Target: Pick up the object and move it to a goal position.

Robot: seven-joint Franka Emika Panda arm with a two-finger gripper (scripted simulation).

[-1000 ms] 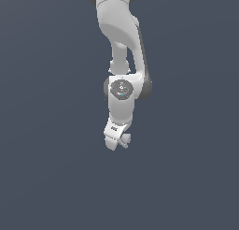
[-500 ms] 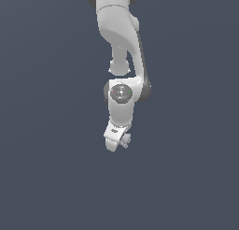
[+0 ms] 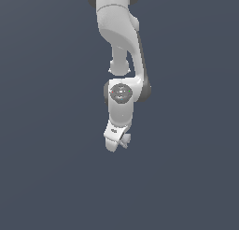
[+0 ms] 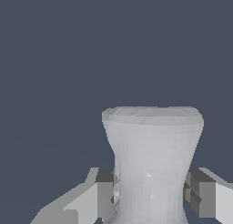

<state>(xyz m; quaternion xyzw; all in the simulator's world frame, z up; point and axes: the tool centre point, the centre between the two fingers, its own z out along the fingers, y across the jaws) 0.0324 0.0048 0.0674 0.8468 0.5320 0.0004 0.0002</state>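
Object (image 4: 152,159) clamped in end effector (image 4: 152,196)

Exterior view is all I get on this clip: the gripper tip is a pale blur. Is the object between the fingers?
Observer: Yes. In the wrist view the object sits between both fingers, each at its pinched middle.
Operator: Is it a plain block?
Observer: No, spool-like: the far end flares wider than the waist.
Operator: Anything beyond it?
Observer: Only flat dark grey; no goal marker shows. In your view the gripper has the same plain backdrop.
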